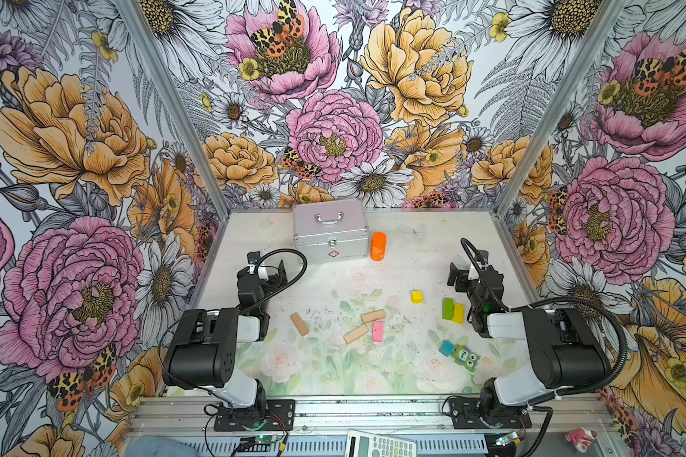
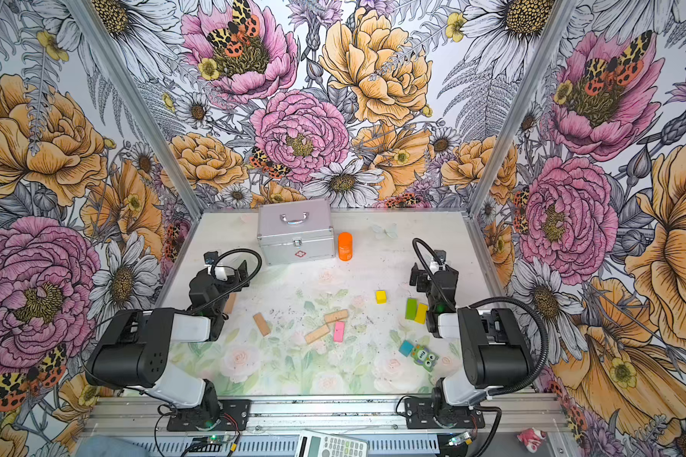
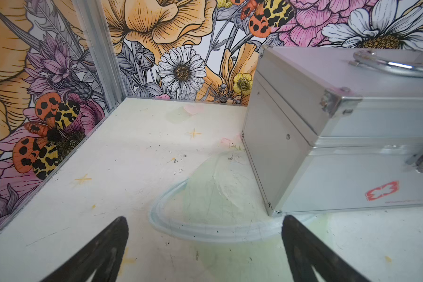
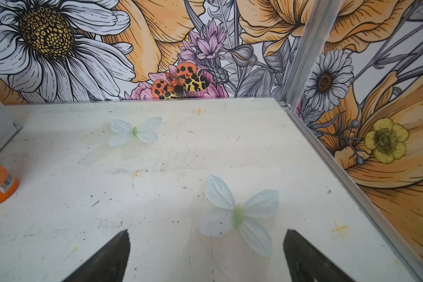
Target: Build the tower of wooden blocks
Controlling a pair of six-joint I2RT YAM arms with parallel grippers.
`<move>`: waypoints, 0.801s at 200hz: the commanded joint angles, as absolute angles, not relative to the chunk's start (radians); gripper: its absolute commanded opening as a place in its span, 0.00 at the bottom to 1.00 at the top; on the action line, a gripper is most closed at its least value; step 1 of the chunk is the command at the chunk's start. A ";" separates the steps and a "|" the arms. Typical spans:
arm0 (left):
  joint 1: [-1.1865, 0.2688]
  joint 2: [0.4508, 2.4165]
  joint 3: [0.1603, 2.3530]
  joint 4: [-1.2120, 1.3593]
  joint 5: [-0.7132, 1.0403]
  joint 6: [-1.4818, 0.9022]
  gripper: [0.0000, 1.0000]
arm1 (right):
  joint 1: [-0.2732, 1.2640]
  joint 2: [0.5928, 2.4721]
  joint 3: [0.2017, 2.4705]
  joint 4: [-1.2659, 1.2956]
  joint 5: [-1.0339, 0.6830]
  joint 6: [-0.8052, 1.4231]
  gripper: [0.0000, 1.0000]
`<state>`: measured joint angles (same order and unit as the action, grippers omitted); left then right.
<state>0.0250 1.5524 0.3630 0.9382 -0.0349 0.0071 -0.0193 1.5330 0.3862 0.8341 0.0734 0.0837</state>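
Currently the wood blocks lie scattered over the front half of the table, each flat on the surface and none carried by another. In both top views a lone tan plank lies toward the left arm. Nearer the middle, a far tan plank and a near tan plank lie close to a pink plank, the three set at different angles. A yellow cube sits apart, farther back. Toward the right arm a green bar and a yellow bar lie side by side, touching. In front of them a teal cube lies against a green owl-faced piece. In a top view another tan piece shows partly beside the left arm. At the back of the table a silver case stands with an orange bottle upright just beside it.

The left hand is spread wide over bare table, its fingers apart. In the left wrist view the case's lower corner is just beside one fingertip. The right hand is likewise spread wide, pinching nothing. Its wrist view shows pale butterfly shapes on the table and the bottle at the frame edge. Both hands are well apart from the blocks.
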 commanded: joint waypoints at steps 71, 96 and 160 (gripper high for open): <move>0.035 1.552 0.380 0.935 -0.011 -0.001 0.99 | -0.021 1.535 0.399 0.852 0.066 0.071 1.00; 0.035 1.552 0.383 0.936 -0.009 0.000 0.99 | -0.021 1.536 0.399 0.853 0.065 0.072 1.00; 0.051 1.553 0.380 0.943 0.022 -0.008 0.99 | -0.023 1.537 0.399 0.853 0.064 0.074 1.00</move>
